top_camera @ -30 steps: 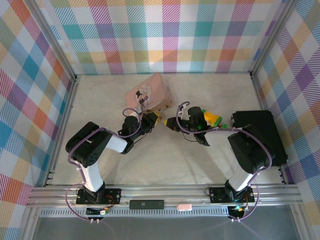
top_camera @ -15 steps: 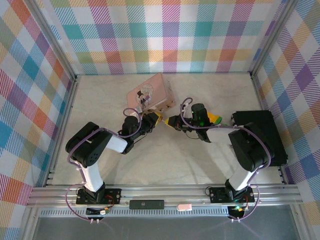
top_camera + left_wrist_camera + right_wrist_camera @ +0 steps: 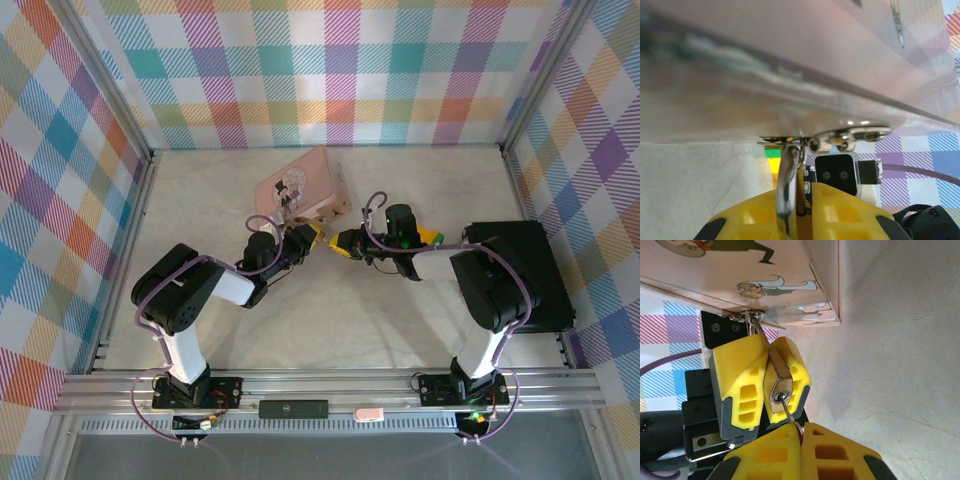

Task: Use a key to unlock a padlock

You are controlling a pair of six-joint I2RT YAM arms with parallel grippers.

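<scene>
Because the left fingers (image 3: 737,377) clamp the padlock (image 3: 780,372), hanging mid-frame from the pink box (image 3: 740,275), and the right fingers (image 3: 832,452) pinch the key (image 3: 790,412) in its keyhole (image 3: 782,396), an off-axis twist could bend that key.

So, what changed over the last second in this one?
The right pincer, shut on the key, turned a little while staying in place. The left pincer kept its grip on the padlock; the box stayed about where it was.
</scene>
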